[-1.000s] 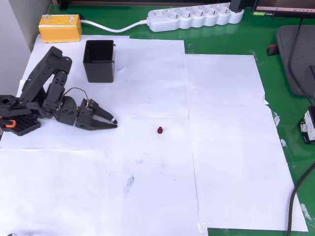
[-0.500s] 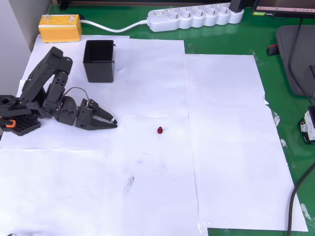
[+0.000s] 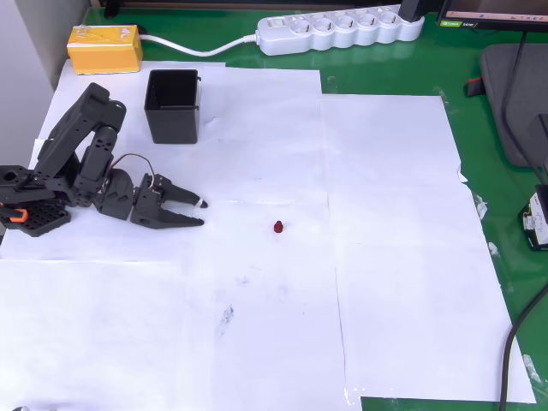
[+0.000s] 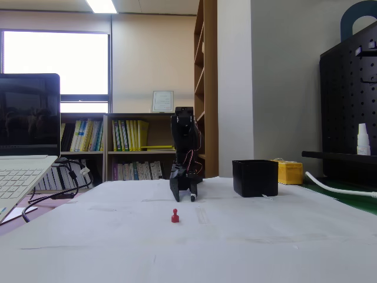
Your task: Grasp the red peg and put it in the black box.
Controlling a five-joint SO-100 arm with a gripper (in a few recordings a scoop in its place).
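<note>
The red peg (image 3: 278,227) stands alone on the white paper near the table's middle; in the fixed view the red peg (image 4: 175,216) is in front of the arm. The black box (image 3: 172,105) stands upright and open-topped at the upper left; in the fixed view the black box (image 4: 255,177) sits right of the arm. My gripper (image 3: 202,212) lies low over the paper, left of the peg and below the box, jaws open with nothing between them. In the fixed view the gripper (image 4: 184,196) points toward the camera.
A yellow box (image 3: 104,48) sits left of the black box and a white power strip (image 3: 341,29) lies along the far edge. A laptop (image 4: 26,147) stands at the left in the fixed view. White paper sheets (image 3: 385,257) cover the green mat.
The gripper's jaws have spread apart; one second ago the fingertips were together. The arm, peg and box stay where they were.
</note>
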